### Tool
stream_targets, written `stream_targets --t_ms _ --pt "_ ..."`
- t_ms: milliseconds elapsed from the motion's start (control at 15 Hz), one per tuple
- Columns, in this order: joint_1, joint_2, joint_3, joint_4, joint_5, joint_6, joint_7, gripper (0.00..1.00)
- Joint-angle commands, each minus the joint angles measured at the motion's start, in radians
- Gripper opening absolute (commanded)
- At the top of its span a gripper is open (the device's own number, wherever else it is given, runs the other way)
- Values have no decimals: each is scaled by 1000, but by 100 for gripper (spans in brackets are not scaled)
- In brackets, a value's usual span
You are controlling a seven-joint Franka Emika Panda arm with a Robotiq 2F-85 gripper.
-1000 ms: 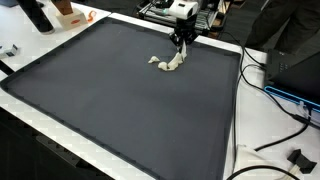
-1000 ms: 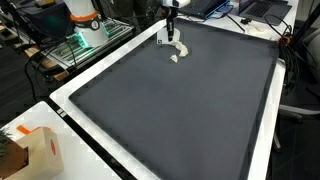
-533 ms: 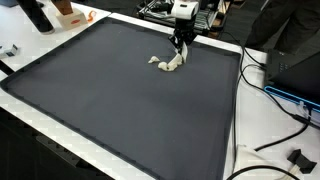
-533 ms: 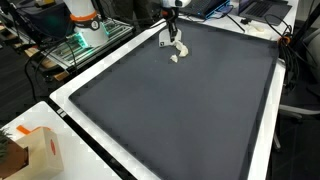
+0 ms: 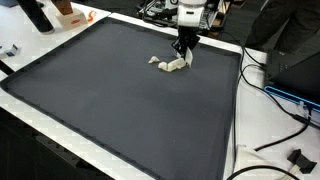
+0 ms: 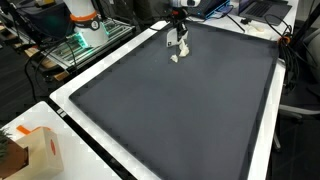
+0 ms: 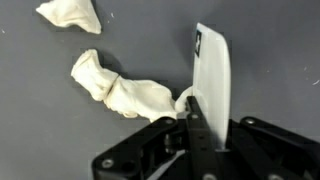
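A white strip of dough, partly cut into pieces, lies on the dark mat [image 5: 110, 100] near its far edge; in both exterior views it shows as a small pale strip [image 5: 170, 64] [image 6: 176, 55]. A smaller white piece [image 7: 70, 15] lies just apart from it. My gripper [image 7: 195, 105] stands straight down over the dough's end [image 5: 185, 55] [image 6: 183, 42]. Its jaws are closed on a flat white scraper [image 7: 212, 85] that stands upright between the fingers, beside the dough's end.
The mat lies on a white table [image 5: 240, 110]. Cables [image 5: 280, 100] and a dark unit lie beyond one side. A black bottle [image 5: 35, 15] and an orange item [image 5: 70, 15] stand at a far corner. A cardboard box [image 6: 40, 150] sits off the mat's near corner.
The gripper has shifted a little sideways along the mat's far edge, carrying the scraper with it.
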Motion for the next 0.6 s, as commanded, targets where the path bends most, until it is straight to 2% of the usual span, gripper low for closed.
stream_targets --t_ms 0,267,533 --pt "-21 204 51 114 40 30 -78 1" --pt "-52 251 107 169 101 37 -160 1" --pt "-38 276 101 219 79 -31 -167 1"
